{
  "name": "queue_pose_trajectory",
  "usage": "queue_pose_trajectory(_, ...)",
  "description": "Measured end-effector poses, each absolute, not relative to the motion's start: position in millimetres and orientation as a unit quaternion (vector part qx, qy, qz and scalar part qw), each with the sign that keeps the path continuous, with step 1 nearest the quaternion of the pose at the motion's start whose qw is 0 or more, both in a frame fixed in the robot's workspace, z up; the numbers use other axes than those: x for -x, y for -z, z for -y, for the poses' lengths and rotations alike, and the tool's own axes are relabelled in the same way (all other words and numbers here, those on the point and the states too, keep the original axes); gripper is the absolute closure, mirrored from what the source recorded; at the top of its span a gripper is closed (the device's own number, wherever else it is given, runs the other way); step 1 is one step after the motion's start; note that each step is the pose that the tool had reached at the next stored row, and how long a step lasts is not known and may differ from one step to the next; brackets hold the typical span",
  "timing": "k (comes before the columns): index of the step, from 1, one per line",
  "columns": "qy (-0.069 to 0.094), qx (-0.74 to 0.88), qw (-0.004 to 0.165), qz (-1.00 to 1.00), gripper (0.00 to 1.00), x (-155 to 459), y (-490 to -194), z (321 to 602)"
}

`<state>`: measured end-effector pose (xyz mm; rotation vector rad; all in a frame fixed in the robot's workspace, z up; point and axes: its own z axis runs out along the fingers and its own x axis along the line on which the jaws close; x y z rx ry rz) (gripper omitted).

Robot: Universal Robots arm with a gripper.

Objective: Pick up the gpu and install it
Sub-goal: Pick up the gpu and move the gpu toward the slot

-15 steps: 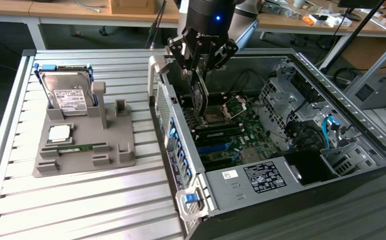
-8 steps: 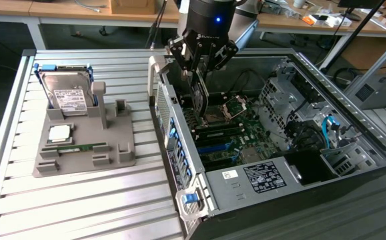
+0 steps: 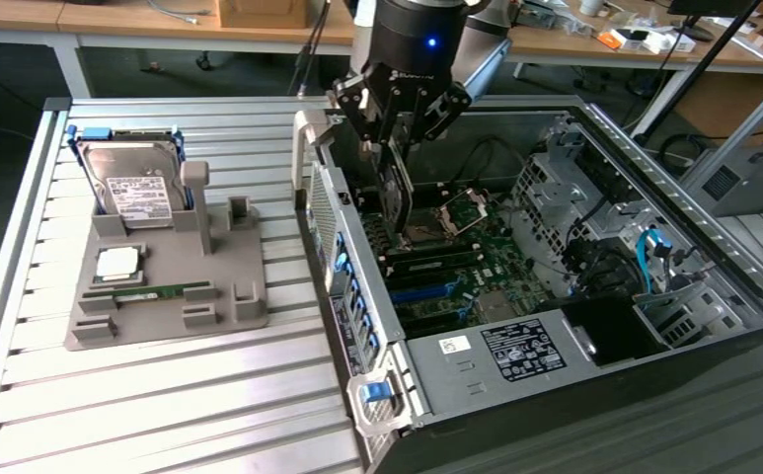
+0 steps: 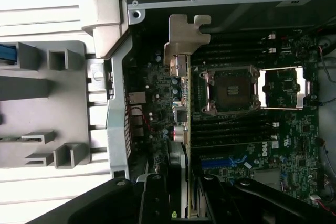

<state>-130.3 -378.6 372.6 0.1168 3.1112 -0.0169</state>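
I'm pinching the graphics card (image 3: 396,197) edge-on in my gripper (image 3: 399,133), its length roughly level below me above the motherboard (image 3: 494,252), bracket end farthest from my fingers.

The arm (image 3: 423,39) is cut off by the exterior view's top edge. In the wrist view the graphics card (image 4: 185,124) shows edge-on (its flat faces hidden). Its end nearest the camera is covered between the fingers of the pincer (image 4: 184,182), which the picture's edge cuts. The hard drive (image 3: 136,188) label's print is too small to read. The computer case (image 3: 730,252) is cropped at its near corner.
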Motion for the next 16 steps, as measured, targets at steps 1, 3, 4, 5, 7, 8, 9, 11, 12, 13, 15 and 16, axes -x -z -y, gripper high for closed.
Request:
queue_pose_trajectory(1,0.006,-0.038,0.014,-0.999,0.73,130.2,-372.4,378.6)
queue_pose_trajectory(3,0.006,-0.038,0.014,-0.999,0.73,129.9,-371.8,378.6)
queue_pose_trajectory(4,0.006,-0.037,0.014,-0.999,0.73,129.8,-371.5,378.7)
queue_pose_trajectory(5,0.006,-0.037,0.014,-0.999,0.73,129.5,-370.9,378.6)
queue_pose_trajectory(7,0.006,-0.037,0.014,-0.999,0.73,129.1,-370.2,378.6)
queue_pose_trajectory(8,0.006,-0.037,0.014,-0.999,0.73,128.8,-369.6,378.7)
queue_pose_trajectory(9,0.006,-0.037,0.014,-0.999,0.73,128.5,-369.2,378.7)
queue_pose_trajectory(11,0.006,-0.037,0.014,-0.999,0.73,127.5,-368.2,378.7)
queue_pose_trajectory(12,0.006,-0.037,0.014,-0.999,0.73,126.6,-367.6,378.7)
queue_pose_trajectory(13,0.006,-0.038,0.014,-0.999,0.73,126.0,-367.2,378.7)
queue_pose_trajectory(15,0.006,-0.037,0.014,-0.999,0.73,124.5,-366.6,378.7)
queue_pose_trajectory(16,0.006,-0.038,0.014,-0.999,0.73,124.0,-366.2,378.7)
